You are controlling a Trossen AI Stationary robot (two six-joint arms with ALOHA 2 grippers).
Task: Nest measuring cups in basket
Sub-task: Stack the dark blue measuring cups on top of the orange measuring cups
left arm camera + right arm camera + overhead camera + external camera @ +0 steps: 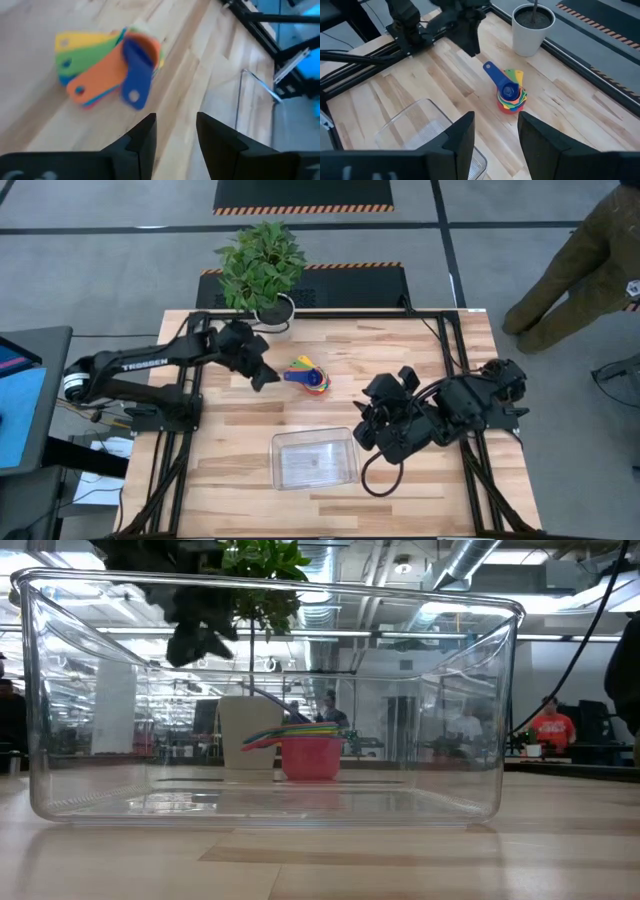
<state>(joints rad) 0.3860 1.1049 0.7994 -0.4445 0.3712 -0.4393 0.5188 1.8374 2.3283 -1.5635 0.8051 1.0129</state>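
Already we are seeing the measuring cups (308, 373) sitting stacked one inside another on the table, handles fanned out, the blue one on top. They are standing just beside the white plant pot (275, 311), toward the basket (314, 457), which is lying well apart from the pot and holding nothing.

We are judging that the nesting is done and the step in hand is the pick-up. The left gripper (266, 374) is hovering near the stack, on the pot's side of the table, with its jaws apart and gripping nothing. The right gripper (372, 423) is waiting near the basket, far from the pot, its jaws also apart and empty.

For the next move we are expecting the left gripper to come down on the stack, close on it, and carry it over the basket wall.

On the left arm we are reading the white word "TROSSEN".
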